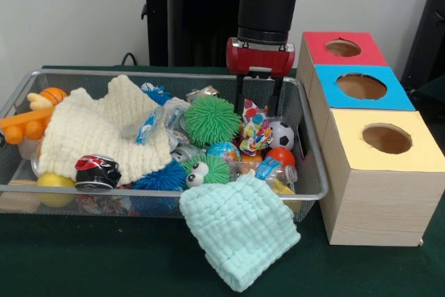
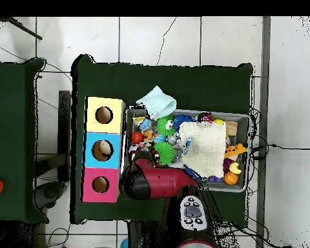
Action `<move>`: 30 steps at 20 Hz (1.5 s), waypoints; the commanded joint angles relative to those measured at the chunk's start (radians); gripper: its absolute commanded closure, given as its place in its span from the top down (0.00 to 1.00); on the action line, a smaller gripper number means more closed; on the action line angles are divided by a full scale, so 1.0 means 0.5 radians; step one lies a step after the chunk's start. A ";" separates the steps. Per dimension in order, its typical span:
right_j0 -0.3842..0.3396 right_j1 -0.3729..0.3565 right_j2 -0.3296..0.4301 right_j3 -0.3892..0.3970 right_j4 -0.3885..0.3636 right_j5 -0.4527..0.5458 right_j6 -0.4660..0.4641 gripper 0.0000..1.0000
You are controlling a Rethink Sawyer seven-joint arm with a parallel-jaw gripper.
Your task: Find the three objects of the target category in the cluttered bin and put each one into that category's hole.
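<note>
**Item: sorting bin, search step in hand**

- **Claw** (image 1: 259, 106): two black fingers spread apart, pointing straight down into the far right part of the wire bin (image 1: 316, 165). Nothing is visibly held between them. The picture-right tip is visible above the soccer ball.
- **Directly below and just in front of the claw:** a crinkled multicolour wrapper (image 1: 255, 129), standing between the fingers' lower ends and the camera. Whether it touches them cannot be told.
- **Picture-left of the claw, just beside it:** green spiky ball (image 1: 212, 119).
- **Picture-right and nearer the camera:** small soccer ball (image 1: 281, 135), with an orange ball (image 1: 281, 156) in front of it.
- **Nearer the camera still:** globe-patterned ball (image 1: 222, 151), green toy with eyes (image 1: 205, 168), blue spiky ball (image 1: 161, 179), plastic bottle (image 1: 268, 170).
- **Well to picture-left of the claw:** cream cloth (image 1: 97, 130) covering much of the bin, with a crushed can (image 1: 97, 170) at its near edge.
- **Draped over the near rim:** mint cloth (image 1: 240, 231).
- **Picture-right of the claw, outside the bin:** a row of three boxes with a red-topped hole (image 1: 343, 48), a blue-topped hole (image 1: 361, 86) and a yellow-topped hole (image 1: 386, 138).

**Task's thing:** the target category is not named, so its three objects cannot be singled out. All candidates lie in the bin, and none is seen in or at a hole.

**Handling note (judgement):** the wrapper is probably the object being picked. Centre it between the fingers before closing. Go low enough to grip its body, not a loose fold. Keep clear of the spiky ball and the bin wall. Lift straight up, so that neighbours are not dragged along. Both cloths may hide further objects and need moving aside.
</note>
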 commanded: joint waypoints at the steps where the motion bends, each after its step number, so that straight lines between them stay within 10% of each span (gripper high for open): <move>1: -0.048 0.072 0.106 0.063 -0.006 -0.130 0.344 1.00; 30: -0.065 0.215 0.095 0.060 -0.043 -0.397 0.353 1.00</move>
